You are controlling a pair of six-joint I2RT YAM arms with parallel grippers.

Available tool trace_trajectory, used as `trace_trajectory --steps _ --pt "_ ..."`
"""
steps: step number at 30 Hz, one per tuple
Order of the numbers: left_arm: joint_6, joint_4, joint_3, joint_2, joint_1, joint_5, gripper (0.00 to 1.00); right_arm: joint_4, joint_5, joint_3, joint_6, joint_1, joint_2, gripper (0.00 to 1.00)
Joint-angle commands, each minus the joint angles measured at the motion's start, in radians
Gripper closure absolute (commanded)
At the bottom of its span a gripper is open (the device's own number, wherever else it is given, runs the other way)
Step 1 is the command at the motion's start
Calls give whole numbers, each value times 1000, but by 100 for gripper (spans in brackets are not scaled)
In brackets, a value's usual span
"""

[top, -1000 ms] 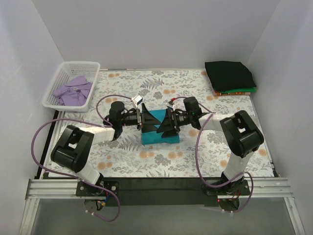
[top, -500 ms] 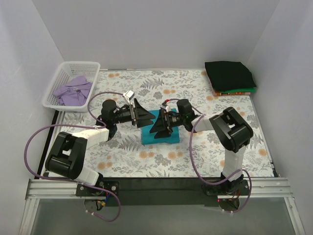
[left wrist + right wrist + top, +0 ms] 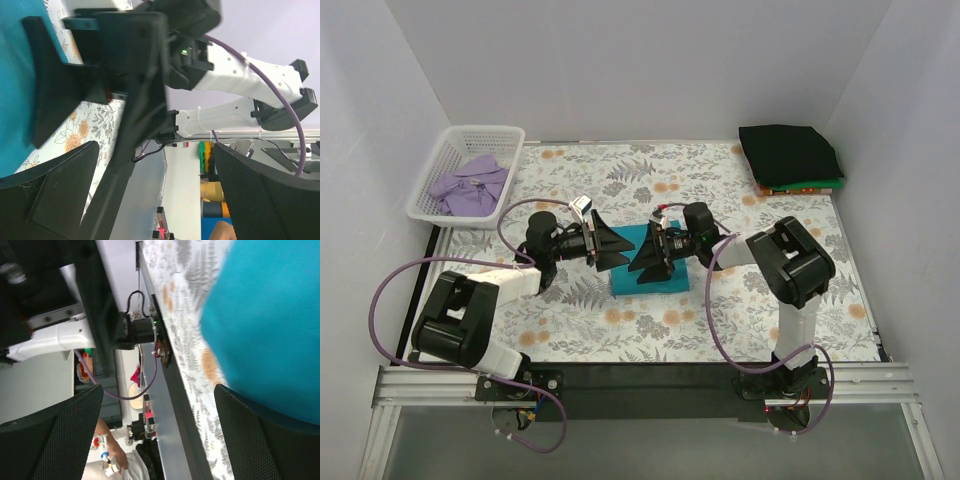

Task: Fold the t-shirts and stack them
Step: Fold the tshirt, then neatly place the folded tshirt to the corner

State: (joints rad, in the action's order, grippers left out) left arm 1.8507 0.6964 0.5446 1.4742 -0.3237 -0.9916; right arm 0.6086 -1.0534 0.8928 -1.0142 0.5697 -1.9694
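The teal t-shirt [image 3: 655,275] lies folded in a small rectangle at the table's middle. My left gripper [image 3: 611,246] is open and empty at the shirt's left edge, lying sideways and pointing right. My right gripper [image 3: 643,259] is open and empty, low over the shirt and pointing left, so the two face each other closely. The teal cloth shows in the left wrist view [image 3: 15,75] and in the right wrist view [image 3: 270,315]. A lavender shirt [image 3: 470,185] lies in the basket. A folded black shirt [image 3: 788,153] tops a stack with green and orange-red edges [image 3: 810,186].
The white lattice basket [image 3: 440,160] stands at the back left. The shirt stack sits at the back right corner. The floral cloth [image 3: 620,330] covers the table. White walls close in the left, back and right sides.
My left gripper drew back a little to the left of the teal shirt with its jaws spread. My right gripper moved left over the shirt. The shirt stayed put.
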Motion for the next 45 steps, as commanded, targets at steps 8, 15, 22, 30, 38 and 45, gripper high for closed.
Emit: trace_trajectory --steps 8,15,22,30,38,45 --pt "-34 11 -26 60 -5 34 2 -70 -82 -184 159 -97 225 2" --pt "-133 -84 -9 211 -3 73 2 -240 -40 -199 325 -157 150 2" --pt "-223 -222 67 273 49 53 3 -496 -7 -117 504 -248 113 2" --pt "-488 -549 184 -38 72 99 2 -714 49 -9 635 -277 403 2" --pt "-1238 -899 412 -126 -300 594 30 -926 544 0 841 -339 604 2" --pt "-1566 -914 497 55 -599 896 63 -847 442 -106 718 -490 647 2"
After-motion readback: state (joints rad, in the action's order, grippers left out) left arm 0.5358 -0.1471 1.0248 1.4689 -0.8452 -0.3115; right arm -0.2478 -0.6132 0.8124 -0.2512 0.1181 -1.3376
